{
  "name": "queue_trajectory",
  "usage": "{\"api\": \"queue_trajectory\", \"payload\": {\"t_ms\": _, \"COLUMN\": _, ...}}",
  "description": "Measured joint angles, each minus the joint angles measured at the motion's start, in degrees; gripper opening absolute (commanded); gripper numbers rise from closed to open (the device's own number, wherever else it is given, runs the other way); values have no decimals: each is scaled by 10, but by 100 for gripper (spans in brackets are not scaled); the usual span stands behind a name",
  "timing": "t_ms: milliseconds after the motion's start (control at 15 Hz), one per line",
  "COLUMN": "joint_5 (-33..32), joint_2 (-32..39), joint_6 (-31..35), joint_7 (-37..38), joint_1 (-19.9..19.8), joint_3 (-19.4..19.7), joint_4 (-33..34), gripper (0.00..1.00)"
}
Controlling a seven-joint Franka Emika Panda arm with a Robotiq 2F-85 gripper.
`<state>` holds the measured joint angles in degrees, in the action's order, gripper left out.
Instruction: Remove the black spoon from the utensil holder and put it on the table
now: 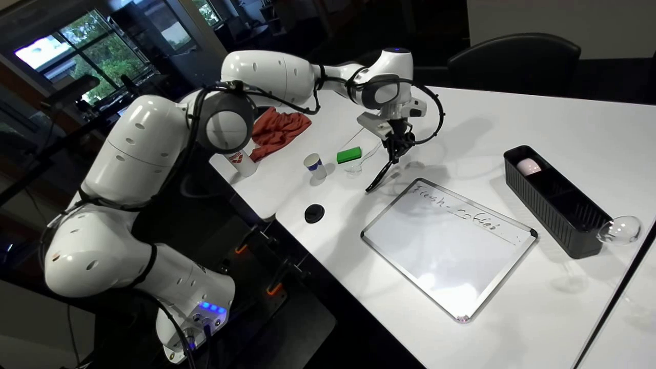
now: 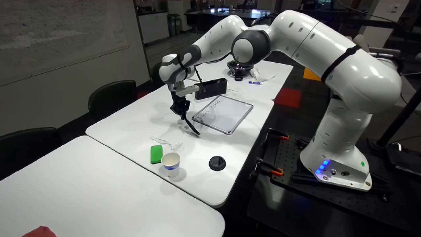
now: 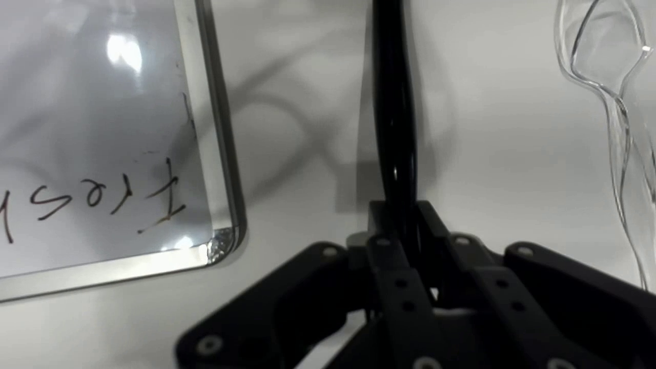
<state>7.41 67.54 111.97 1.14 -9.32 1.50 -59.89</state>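
My gripper (image 1: 393,154) is shut on the black spoon (image 1: 379,177) over the table (image 1: 476,118). The spoon slants down from the fingers; its lower end is at or just above the white surface, and I cannot tell if it touches. In an exterior view the gripper (image 2: 183,115) and spoon (image 2: 192,126) show beside the whiteboard's corner. In the wrist view the spoon (image 3: 394,102) runs up out of the frame from between the fingertips (image 3: 402,218). The utensil holder (image 1: 546,210), a long black box, stands apart from the gripper; it also shows in an exterior view (image 2: 212,89).
A framed whiteboard (image 1: 446,251) lies close to the spoon. A clear plastic spoon (image 2: 172,144), green block (image 2: 156,154), paper cup (image 2: 170,163) and black round disc (image 2: 217,163) are nearby. A clear glass (image 1: 620,230) is beside the holder. A red cloth (image 1: 279,130) lies farther off.
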Motion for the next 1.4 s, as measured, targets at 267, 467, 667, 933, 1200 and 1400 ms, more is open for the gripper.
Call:
{"api": "queue_trajectory", "payload": {"t_ms": 267, "joint_5": -5, "joint_2": 37, "joint_6": -38, "joint_7": 16, "joint_1": 0, "joint_3": 1, "joint_4": 50, "gripper": 48}}
{"api": "queue_trajectory", "payload": {"t_ms": 467, "joint_5": -14, "joint_2": 58, "joint_6": -52, "joint_7": 37, "joint_1": 3, "joint_3": 7, "joint_4": 82, "gripper": 70}}
{"api": "queue_trajectory", "payload": {"t_ms": 667, "joint_5": -32, "joint_2": 58, "joint_6": -35, "joint_7": 63, "joint_1": 14, "joint_3": 23, "joint_4": 96, "gripper": 94}}
{"api": "queue_trajectory", "payload": {"t_ms": 933, "joint_5": -57, "joint_2": 28, "joint_6": 56, "joint_7": 84, "joint_1": 41, "joint_3": 48, "joint_4": 86, "gripper": 100}}
{"api": "queue_trajectory", "payload": {"t_ms": 1200, "joint_5": -73, "joint_2": -43, "joint_6": 198, "joint_7": 104, "joint_1": 69, "joint_3": 75, "joint_4": 16, "gripper": 100}}
{"api": "queue_trajectory", "payload": {"t_ms": 1400, "joint_5": -90, "joint_2": -99, "joint_6": 290, "joint_7": 128, "joint_1": 86, "joint_3": 96, "joint_4": -50, "gripper": 100}}
